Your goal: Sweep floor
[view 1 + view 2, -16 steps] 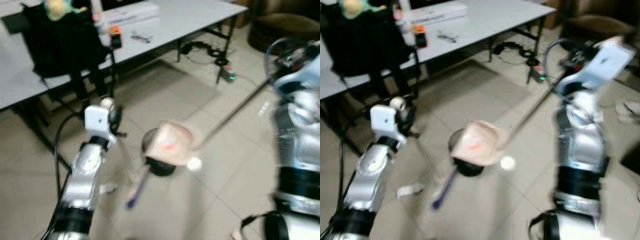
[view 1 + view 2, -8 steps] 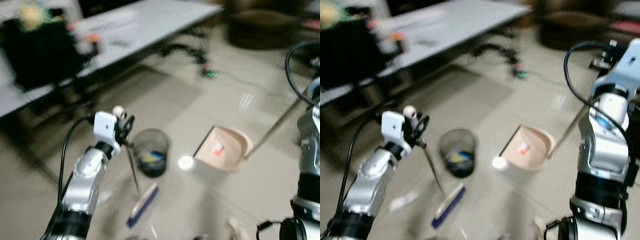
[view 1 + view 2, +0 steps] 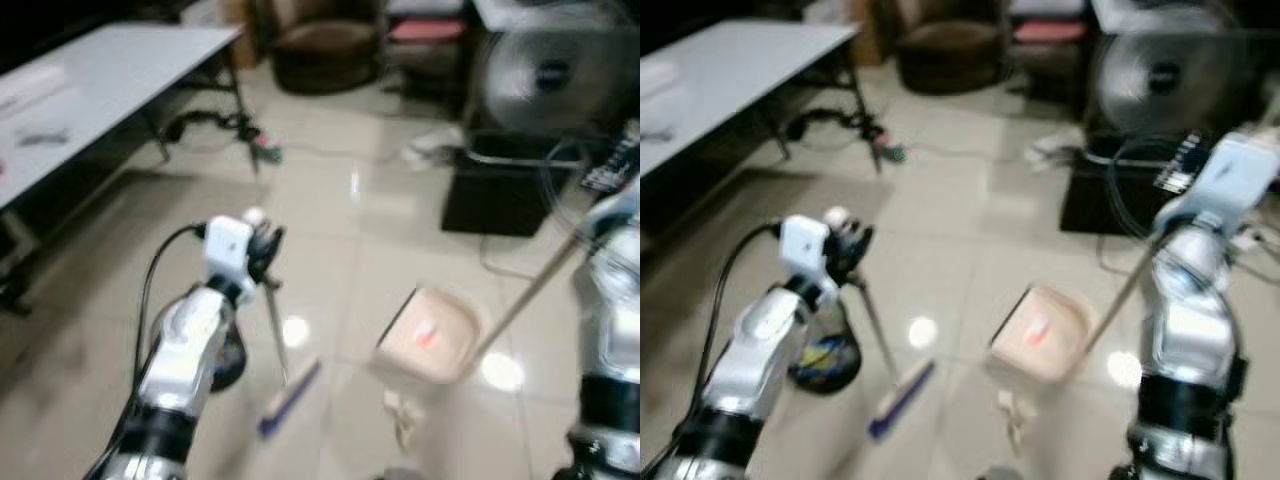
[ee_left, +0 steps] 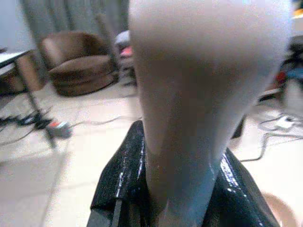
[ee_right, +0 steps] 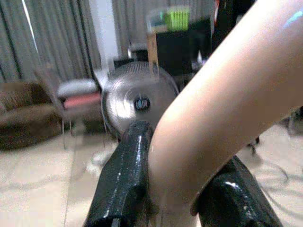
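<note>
The left gripper is clamped around the top of the broom, whose thin stick runs down from the fingers to the blue head resting on the tiled floor below and ahead of it. The right gripper is closed on the long handle of the dustpan, which hangs just above the floor well below that hand, just beside the broom head. Both tools look light and stiff; held so near their ends, the handles may swivel, so a firm grip seems wise.
</note>
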